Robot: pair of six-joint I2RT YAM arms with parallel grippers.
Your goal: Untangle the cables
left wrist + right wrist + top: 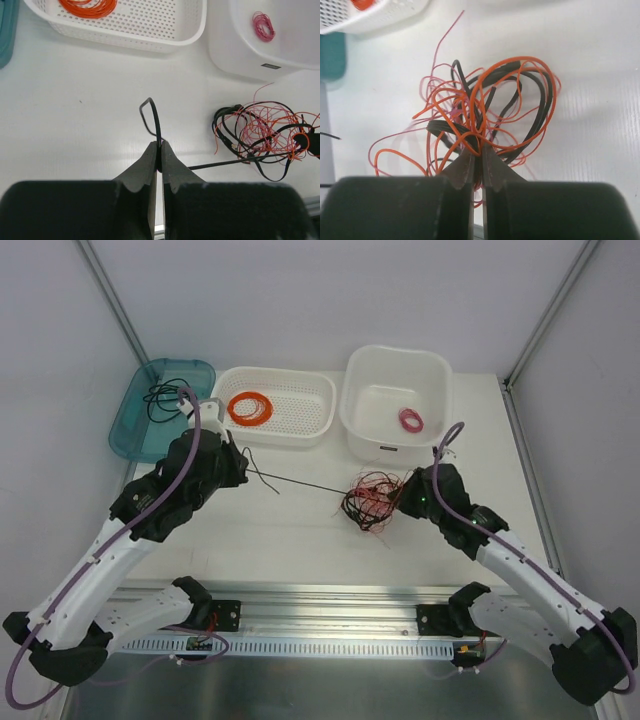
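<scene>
The cables (pixel 372 498) are a loose, messy clump of thin wires, black, orange-red and pinkish-red, with loops crossing over and through each other and a few fine pink and orange ends straying out at the sides. The clump is held up above the white surface (pixel 290 540), just in front of the deep white tub (pixel 362 432). I judge the job to be partly done. One black strand (pixel 300 484) is drawn out of the clump in a straight, taut line, running away from the tub toward my left side, but its far end is buried in the knot. Everything else in the clump looks thoroughly interlaced, so most of the separating is left to do. My right jaws are shut on the near edge of the clump, pinching orange and black loops together and anchoring it. My left jaws are shut on the drawn-out black strand near its free end, which pokes past the tips in a small bent hook. Inside the tub lies a small tight pink coil (pixel 411 420). Beside the tub, to its left, sits a white perforated basket (pixel 310 432) holding a neat orange coil (pixel 250 407). Farther left of the tub, beyond the basket, is a teal tray (pixel 128 432) with a loose black wire (pixel 165 400) in it. These three may be wires already freed and sorted, though that is only my reading.
</scene>
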